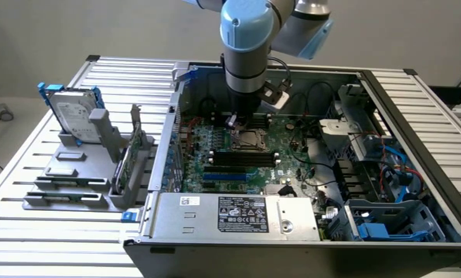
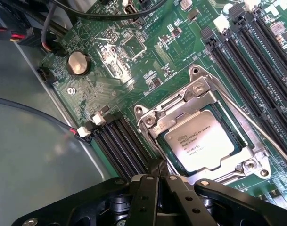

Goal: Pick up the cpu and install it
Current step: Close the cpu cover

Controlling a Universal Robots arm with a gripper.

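Observation:
The cpu (image 2: pixel 200 140), a thin square chip with a silver top and printed lettering, lies flat inside the metal-framed socket (image 2: pixel 148 120) on the green motherboard (image 2: pixel 134 70). My gripper (image 2: pixel 158 181) hovers just beside the socket's edge, its black fingers (image 2: pixel 145 197) pressed together and shut with nothing between them. In the exterior view the gripper (image 1: pixel 232 123) hangs straight down from the blue and grey arm (image 1: pixel 250 35) over the socket (image 1: pixel 250 138) in the open computer case (image 1: pixel 416 104). The cpu there is small but visible.
Black memory slots (image 2: pixel 256 61) flank the socket on two sides. A coin cell (image 2: pixel 77 62) and cables (image 2: pixel 35 35) lie nearby. Outside the case, a hard drive with blue rails (image 1: pixel 72 110) stands in a grey rack (image 1: pixel 68 179). The power supply (image 1: pixel 238 217) sits at the case front.

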